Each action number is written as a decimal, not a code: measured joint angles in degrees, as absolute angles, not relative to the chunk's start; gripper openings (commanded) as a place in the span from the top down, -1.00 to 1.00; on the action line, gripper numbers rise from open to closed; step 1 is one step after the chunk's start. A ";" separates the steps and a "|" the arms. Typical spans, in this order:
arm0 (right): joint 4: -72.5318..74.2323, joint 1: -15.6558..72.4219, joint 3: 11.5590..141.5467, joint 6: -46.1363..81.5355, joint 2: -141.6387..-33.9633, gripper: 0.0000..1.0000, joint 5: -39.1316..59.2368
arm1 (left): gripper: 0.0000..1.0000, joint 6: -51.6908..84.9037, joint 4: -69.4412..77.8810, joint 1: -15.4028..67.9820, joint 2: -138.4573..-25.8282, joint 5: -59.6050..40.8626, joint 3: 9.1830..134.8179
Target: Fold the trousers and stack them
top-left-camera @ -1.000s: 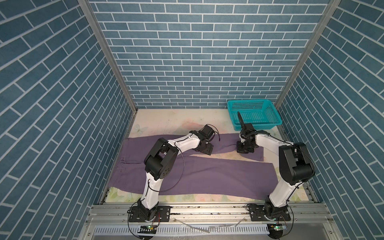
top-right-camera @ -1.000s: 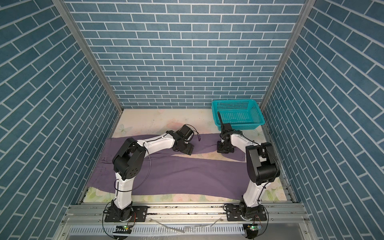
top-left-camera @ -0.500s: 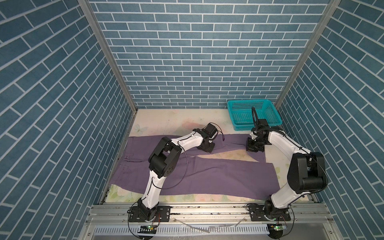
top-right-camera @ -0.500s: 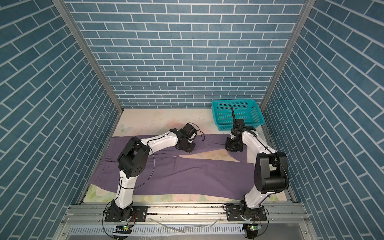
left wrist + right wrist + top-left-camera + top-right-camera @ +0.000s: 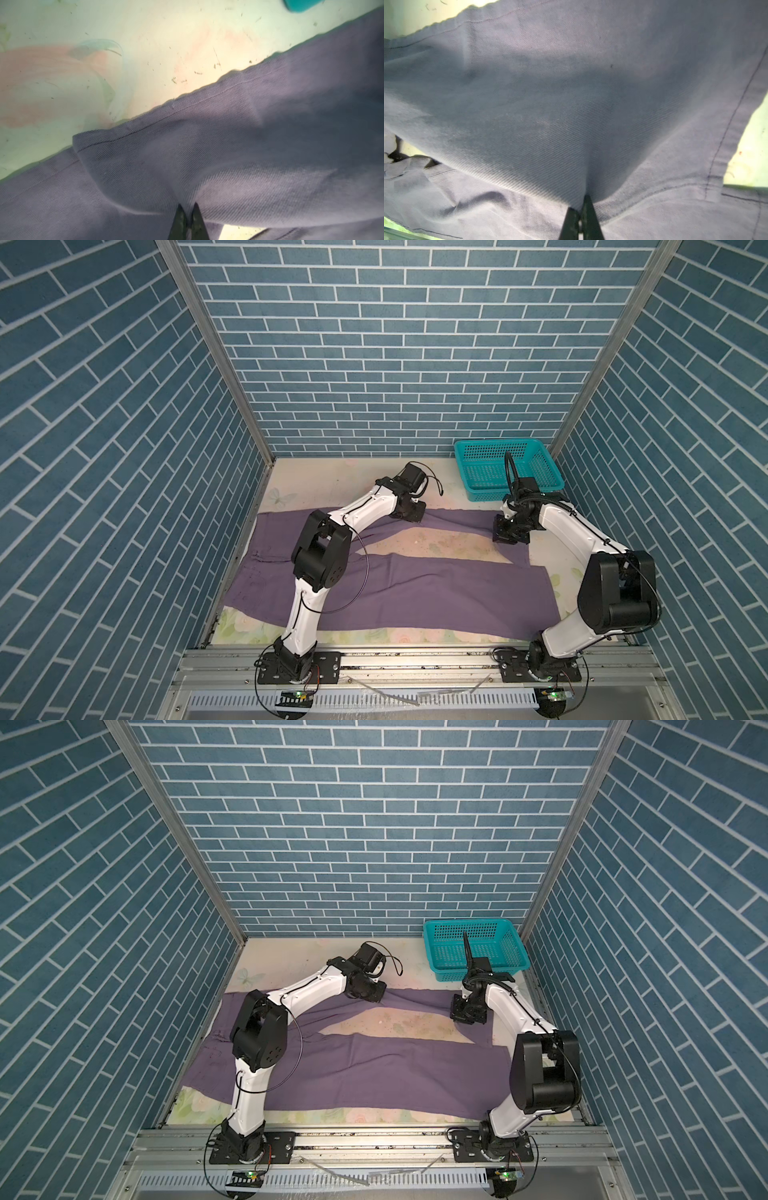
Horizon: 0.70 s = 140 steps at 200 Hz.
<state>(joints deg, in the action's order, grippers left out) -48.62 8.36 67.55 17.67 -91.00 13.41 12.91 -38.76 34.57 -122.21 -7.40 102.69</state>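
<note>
The mauve trousers [image 5: 436, 593] lie spread across the floral-patterned bench [image 5: 436, 541], waistband to the left and both legs running to the right. The near leg lies flat along the near side. The far leg runs along the far side, with bare bench showing between the two legs.

The left gripper [image 5: 411, 516] is lifting the far leg about midway along it. In the left wrist view its fingertips [image 5: 180, 220] are closed together, with a small ridge of fabric pinched between them, close to the leg's near edge.

The right gripper [image 5: 508, 536] is lifting the same leg near its right end. In the right wrist view it is likewise closed on a pinch of cloth [image 5: 529, 104], with the hem stitching just beside it.

A teal perforated basket [image 5: 484, 493] stands in the far right corner, clear of the trousers.
</note>
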 measured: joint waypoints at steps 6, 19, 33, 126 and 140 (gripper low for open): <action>-48.58 8.36 67.55 17.69 -91.00 1.00 13.39 | 1.00 12.93 -39.27 34.26 -122.80 -8.08 103.94; -48.56 8.36 67.55 17.69 -91.00 1.00 13.13 | 1.00 13.04 -39.99 33.82 -124.81 -9.39 106.59; -48.58 8.36 67.48 17.67 -91.00 1.00 12.29 | 0.86 13.04 -40.16 33.58 -126.72 -10.79 107.44; -52.10 7.20 67.44 17.69 -91.00 1.00 -1.32 | 0.37 14.46 -40.84 27.49 -126.10 -9.50 97.10; -52.12 7.11 67.44 17.74 -91.00 0.55 -1.69 | 0.02 14.74 -40.82 27.18 -124.64 -8.62 94.96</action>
